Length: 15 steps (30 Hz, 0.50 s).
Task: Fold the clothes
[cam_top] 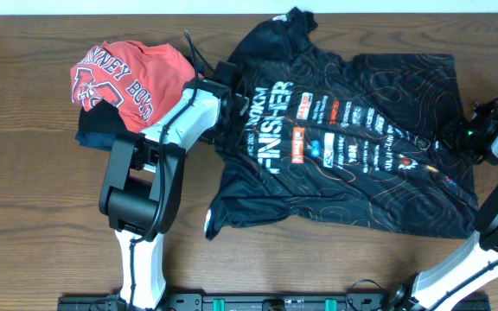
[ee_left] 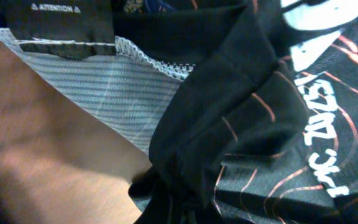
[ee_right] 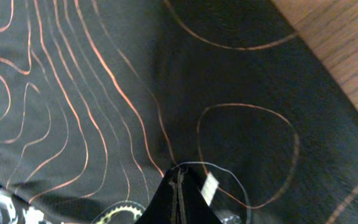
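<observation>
Lying spread face up across the wooden table (cam_top: 24, 216) in the overhead view, the black sports jersey (cam_top: 353, 130) has its neck toward the left arm and its hem toward the right, with one sleeve at the far edge and the other curled at the near edge. The left gripper (cam_top: 223, 76) sits at the neck end, the right gripper (cam_top: 458, 131) at the hem, and a red T-shirt (cam_top: 128, 73) rests on a navy garment (cam_top: 93, 134) close by at the far left. The left wrist view shows the cloth bunched and drawn up toward the jaws, baring the grey mesh lining (ee_left: 123, 93) and a care label (ee_left: 58, 15); the jaws appear clamped on that gathered edge. In the right wrist view the fingers stand together on flat, patterned fabric near the hem, beside bare table; whether they pinch any cloth cannot be told. The jersey looks thin, light, limp and rather slick, so it will likely sag and slide; seams at the collar, shoulders and hem corners seem the surest places to take hold.
</observation>
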Tool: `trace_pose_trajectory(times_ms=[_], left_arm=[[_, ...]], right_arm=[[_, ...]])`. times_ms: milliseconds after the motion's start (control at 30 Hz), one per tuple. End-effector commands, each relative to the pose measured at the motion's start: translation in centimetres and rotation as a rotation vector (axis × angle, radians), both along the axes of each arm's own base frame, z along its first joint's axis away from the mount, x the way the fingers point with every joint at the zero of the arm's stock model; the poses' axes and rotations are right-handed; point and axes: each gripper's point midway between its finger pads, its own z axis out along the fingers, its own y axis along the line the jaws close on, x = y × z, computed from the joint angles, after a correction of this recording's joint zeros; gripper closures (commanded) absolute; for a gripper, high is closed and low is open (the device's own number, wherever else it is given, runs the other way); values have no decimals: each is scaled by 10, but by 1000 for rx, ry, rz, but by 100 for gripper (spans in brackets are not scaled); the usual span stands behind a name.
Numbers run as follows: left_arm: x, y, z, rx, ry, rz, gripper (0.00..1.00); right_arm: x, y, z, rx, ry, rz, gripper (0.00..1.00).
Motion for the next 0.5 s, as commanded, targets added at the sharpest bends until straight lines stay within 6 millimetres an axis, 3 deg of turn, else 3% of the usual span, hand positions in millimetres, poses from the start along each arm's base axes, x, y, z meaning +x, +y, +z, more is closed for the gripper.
trace_pose_trajectory(times_ms=[0, 133, 300, 400, 467], left_arm=[[-3, 34, -3, 129, 13, 22, 94], [-4, 46, -2, 133, 31, 62, 87], [-6, 61, 1, 131, 51, 144, 87], [-5, 60, 6, 82, 53, 161, 83], [-4, 55, 9, 43, 52, 165, 75]], right_arm=[[-23, -6, -36, -34, 133, -41, 99], [-26, -11, -37, -56, 153, -62, 99], [-29, -14, -38, -48, 159, -83, 99], [-29, -14, -38, -46, 160, -90, 99], [-29, -15, -38, -45, 159, -93, 99]])
